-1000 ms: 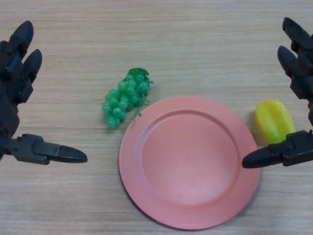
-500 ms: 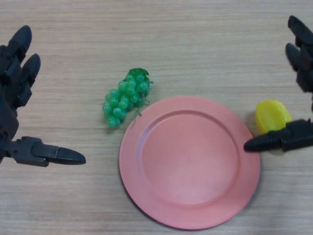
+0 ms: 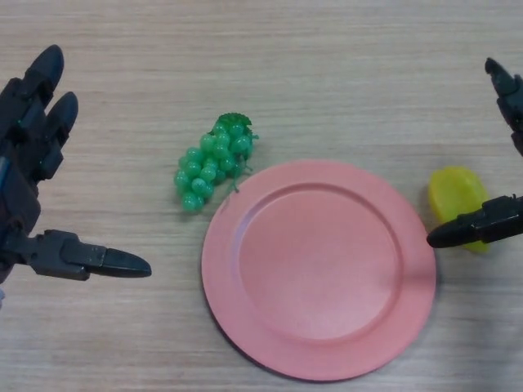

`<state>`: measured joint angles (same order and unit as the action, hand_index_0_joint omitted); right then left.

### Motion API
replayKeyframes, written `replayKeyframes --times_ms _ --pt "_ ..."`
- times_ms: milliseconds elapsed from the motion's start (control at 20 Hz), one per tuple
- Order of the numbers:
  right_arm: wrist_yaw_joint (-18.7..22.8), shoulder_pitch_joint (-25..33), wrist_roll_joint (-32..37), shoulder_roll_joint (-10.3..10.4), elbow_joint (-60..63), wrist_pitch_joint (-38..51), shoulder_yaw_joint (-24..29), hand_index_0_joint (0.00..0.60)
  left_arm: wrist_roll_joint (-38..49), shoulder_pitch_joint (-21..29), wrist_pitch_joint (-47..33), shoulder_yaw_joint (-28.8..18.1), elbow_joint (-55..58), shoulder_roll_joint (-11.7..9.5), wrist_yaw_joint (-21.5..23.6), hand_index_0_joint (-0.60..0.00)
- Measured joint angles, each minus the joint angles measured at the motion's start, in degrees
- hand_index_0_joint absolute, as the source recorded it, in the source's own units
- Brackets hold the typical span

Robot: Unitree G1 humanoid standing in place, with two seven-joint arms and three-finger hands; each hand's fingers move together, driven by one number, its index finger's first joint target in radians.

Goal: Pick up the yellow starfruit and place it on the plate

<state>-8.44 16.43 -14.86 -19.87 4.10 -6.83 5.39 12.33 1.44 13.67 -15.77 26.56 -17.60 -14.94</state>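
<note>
Your right hand sits at the right edge of the frame, fingers spread open and gripping nothing, its thumb lying across the near side of the yellow starfruit, which rests on the table just beside the right rim of the pink plate. Your left hand hangs at the left edge, likewise spread wide and empty. A bunch of green grapes lies at the plate's upper-left rim.
</note>
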Motion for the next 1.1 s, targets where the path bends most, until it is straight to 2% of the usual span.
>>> replayKeyframes --times_ms 100,550,650,700,750,800,900,1000,1100 --pt "0.06 1.25 -4.63 -0.34 4.11 1.04 -0.07 0.000 0.03 0.01 0.00 0.00 0.01 0.00 0.03 0.000" --pt "3.11 4.89 -5.71 -0.79 19.44 8.54 -1.86 0.000 0.02 0.29 0.00 -0.02 -0.11 -0.02 0.89 0.000" --pt "3.77 5.72 -7.89 -0.89 22.95 11.05 -1.87 0.000 0.03 0.28 0.00 -0.02 -0.13 -0.02 0.92 0.000" --pt "3.77 5.86 -7.88 -0.91 23.75 11.26 -1.89 0.150 0.03 0.25 0.00 -0.03 -0.13 -0.02 0.92 0.000" --pt "3.80 5.98 -7.88 -0.95 24.41 11.77 -1.88 0.250 0.03 0.25 0.00 -0.03 -0.13 -0.02 0.92 0.000" --pt "3.83 6.16 -7.88 -1.12 25.39 12.75 -1.91 0.400 0.03 0.25 0.00 -0.03 -0.14 -0.02 0.92 0.000" --pt "5.44 7.28 -9.16 -1.72 29.62 15.87 -2.16 0.600 0.02 0.26 -0.02 -0.05 -0.68 -0.06 0.92 0.000" --pt "8.70 8.41 -14.57 -2.85 33.95 19.25 -3.76 0.600 -0.02 0.26 -0.01 -0.05 -1.20 -0.11 0.95 0.000" --pt "9.56 9.30 -22.05 -4.14 36.07 24.47 -4.39 0.600 -0.02 0.28 -0.01 -0.05 -1.20 -0.19 0.96 0.000"
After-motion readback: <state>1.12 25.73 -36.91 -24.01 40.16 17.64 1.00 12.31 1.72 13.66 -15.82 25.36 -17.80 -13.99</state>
